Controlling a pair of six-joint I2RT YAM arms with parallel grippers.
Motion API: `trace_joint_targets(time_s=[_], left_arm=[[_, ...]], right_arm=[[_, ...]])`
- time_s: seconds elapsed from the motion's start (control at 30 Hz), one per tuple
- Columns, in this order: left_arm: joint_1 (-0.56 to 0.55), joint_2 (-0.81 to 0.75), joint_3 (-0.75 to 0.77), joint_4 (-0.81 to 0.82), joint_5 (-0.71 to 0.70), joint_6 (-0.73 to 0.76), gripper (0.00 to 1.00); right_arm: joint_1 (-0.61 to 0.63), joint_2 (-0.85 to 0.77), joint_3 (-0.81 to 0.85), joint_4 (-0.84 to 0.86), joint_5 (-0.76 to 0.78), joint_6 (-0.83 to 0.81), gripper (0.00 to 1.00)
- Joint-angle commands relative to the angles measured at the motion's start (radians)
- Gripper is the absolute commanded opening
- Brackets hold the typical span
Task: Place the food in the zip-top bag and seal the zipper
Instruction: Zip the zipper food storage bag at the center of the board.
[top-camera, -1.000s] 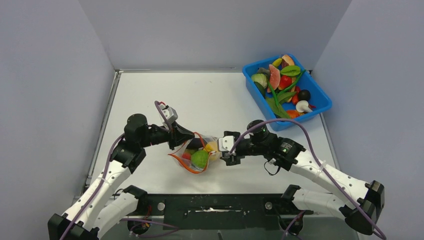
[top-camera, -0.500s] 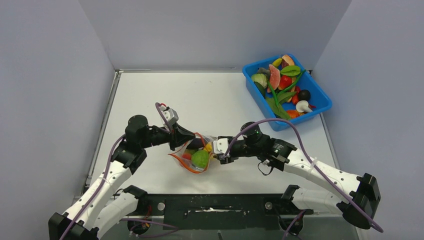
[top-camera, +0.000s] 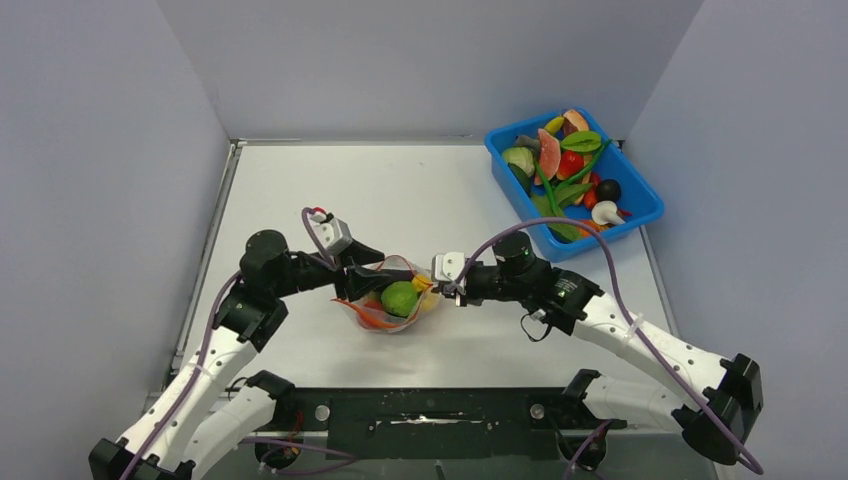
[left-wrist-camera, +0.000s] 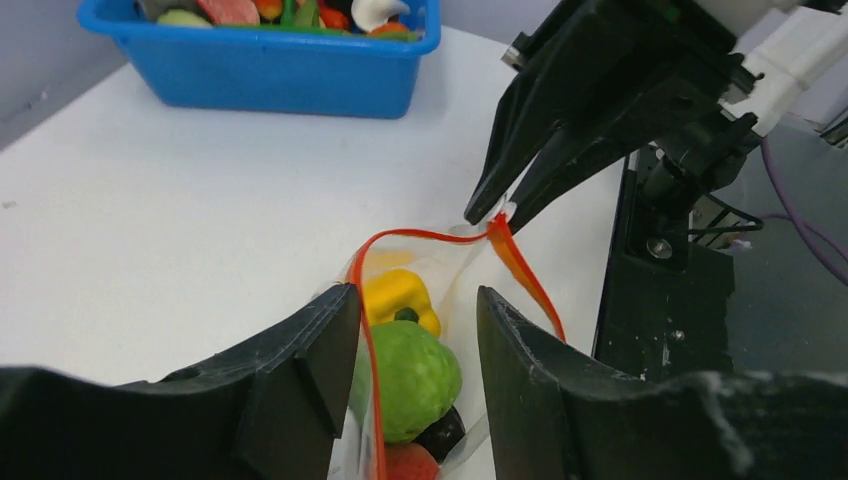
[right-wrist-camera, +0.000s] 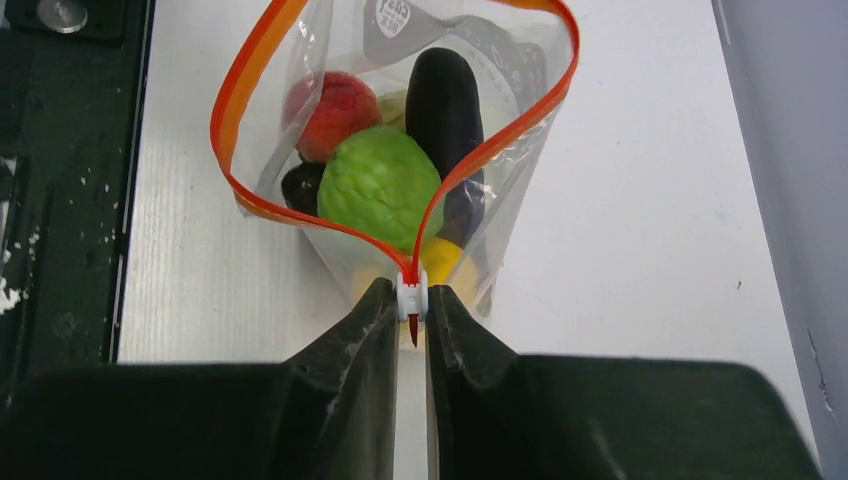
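Now that the right pincer (right-wrist-camera: 411, 300) has closed, its tips are clamped on the small white tab (right-wrist-camera: 411, 296) at one end of the zipper (right-wrist-camera: 500, 140). A second ago they stood apart just short of the bag. The left pincer (left-wrist-camera: 415, 310) has done the opposite: it was pressed together on the far end of the strip and its fingers are now apart, straddling the bag's edge without gripping it.

Between the two, the zip-top bag (top-camera: 395, 300) lies on the desk (top-camera: 300, 200) with its mouth gaping in a wide orange loop. The food is inside: a green round fruit (right-wrist-camera: 380, 185), a dark eggplant (right-wrist-camera: 445, 100), a red piece (right-wrist-camera: 335, 105) and a yellow pepper (left-wrist-camera: 398, 297).

Loading looks finished and sealing looks about to start. With the left end released, though, the bag has no anchor, so a pull on the tab would probably drag it rather than close it.

The bag sits mid-desk towards the near edge, close to the black base plate (top-camera: 440, 410). Bare desk stretches beyond it and to the left, and the blue tub (top-camera: 515, 195) stands well apart in the far right corner.
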Motion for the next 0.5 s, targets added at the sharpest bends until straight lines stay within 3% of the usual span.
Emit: trace_joint_targets(time_s=[0.0,0.13,0.23,0.47], left_arm=[[-0.019,-0.05,0.082,0.109,0.067,0.02,0.47],[-0.065,-0.013,0.077,0.195,0.112,-0.011,0.49],[-0.129,0.034,0.101,0.159,0.128,0.052,0.5],[-0.269,0.133,0.18,-0.011,-0.048,0.29,0.53]], right_arm=[[-0.021,-0.016,0.102,0.04,0.011,0.141,0.0],[-0.021,0.014,0.176,-0.002,0.031,0.173,0.0],[-0.021,0.029,0.212,-0.024,0.031,0.173,0.0],[-0.021,0.045,0.239,-0.057,0.0,0.147,0.0]])
